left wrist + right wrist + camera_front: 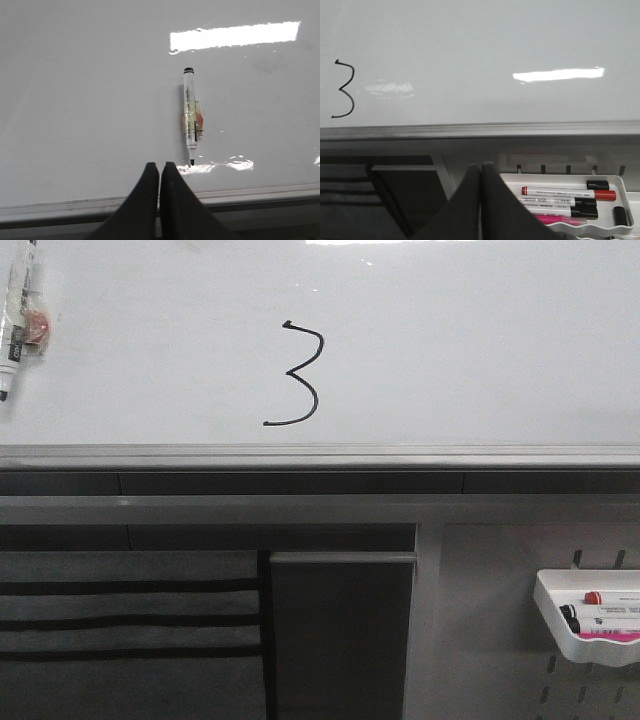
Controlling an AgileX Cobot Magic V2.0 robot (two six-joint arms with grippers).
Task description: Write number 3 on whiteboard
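The number 3 (297,375) stood in thin black line on the whiteboard (480,350), low in its middle stretch, its long tail ending just above the grey bottom rail (400,454); a marker (17,320) with tape wrapped round its barrel stuck to the board well to the left of the digit, tip pointing down; the left end effector (159,172) had its dark fingers pressed together, holding nothing, near the rail below that marker; the right end effector (480,172) was likewise closed and empty, in front of a white tray (620,231) of capped markers (565,192) hung on the grey perforated panel (490,620) below the board.
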